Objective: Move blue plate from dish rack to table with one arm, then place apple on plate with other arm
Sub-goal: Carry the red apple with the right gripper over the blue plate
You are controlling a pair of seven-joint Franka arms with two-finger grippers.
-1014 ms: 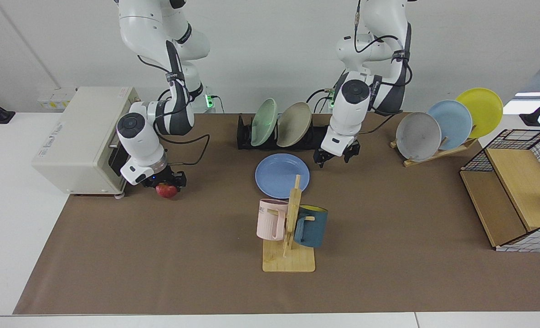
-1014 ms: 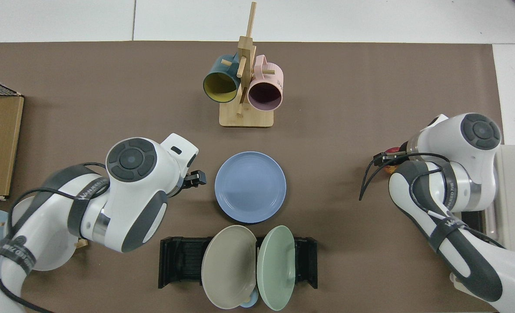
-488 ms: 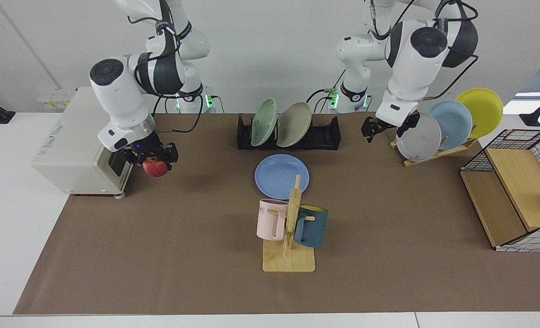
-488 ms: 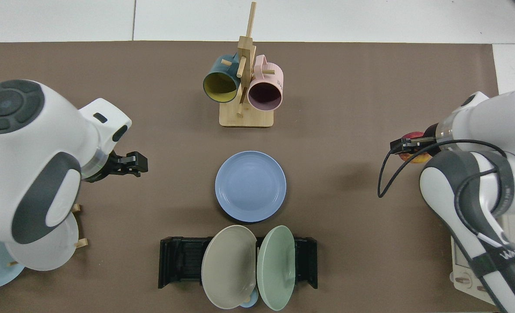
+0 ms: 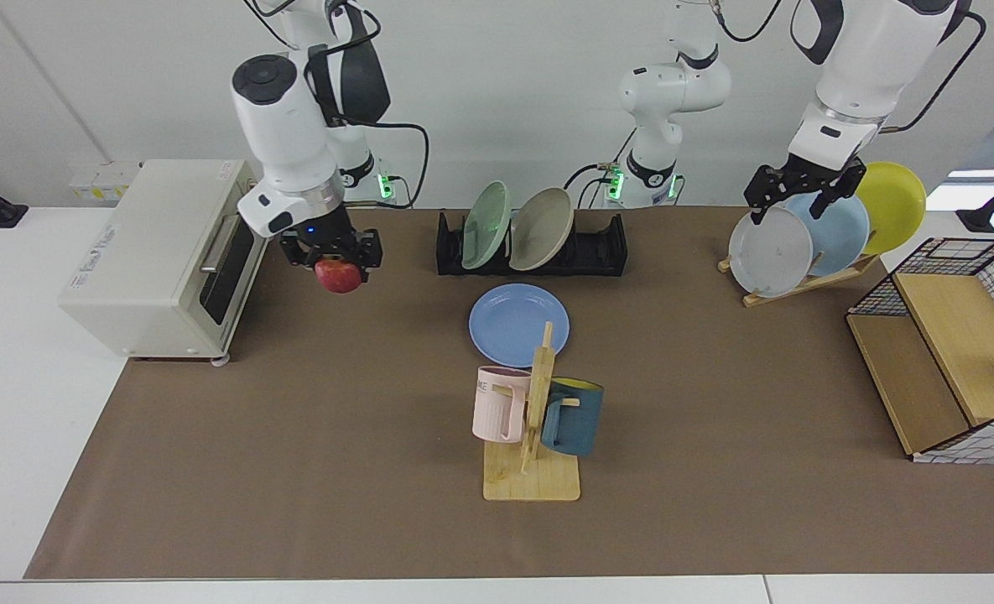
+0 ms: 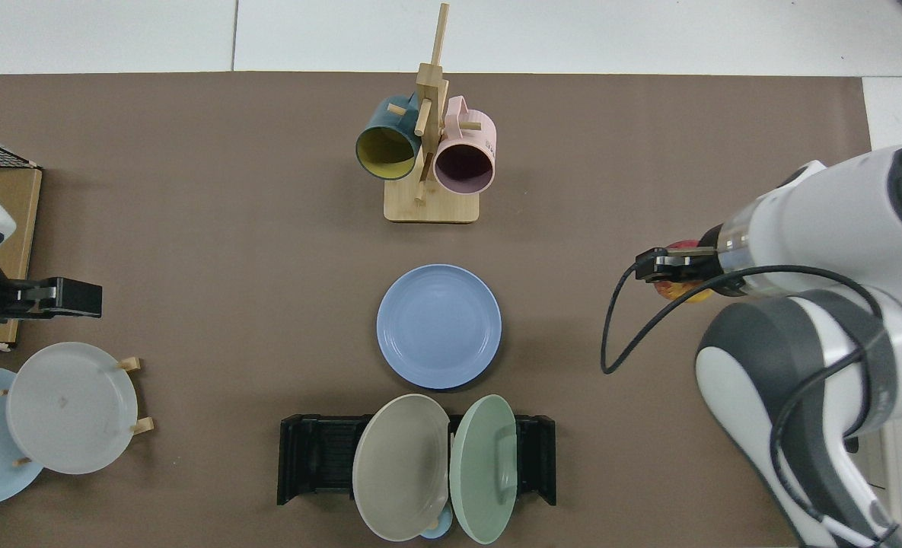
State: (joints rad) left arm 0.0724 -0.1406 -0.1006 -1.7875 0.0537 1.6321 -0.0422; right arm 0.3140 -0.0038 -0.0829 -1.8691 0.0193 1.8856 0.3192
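Apple (image 5: 339, 276) now rides clear of the bench, clamped in my right claw (image 5: 336, 262) and nearer the blue plate (image 5: 519, 323), while my empty left claw (image 5: 805, 189), fingers spread, has retreated, so only placing remains.

My right gripper (image 5: 339, 262) hangs raised above the counter, wrist pointing straight down, jaws clamped on the small red apple with yellow patches (image 5: 338, 276). My left gripper (image 5: 804, 190) is lifted high at the far side, wrist angled down, jaws spread apart and holding nothing.
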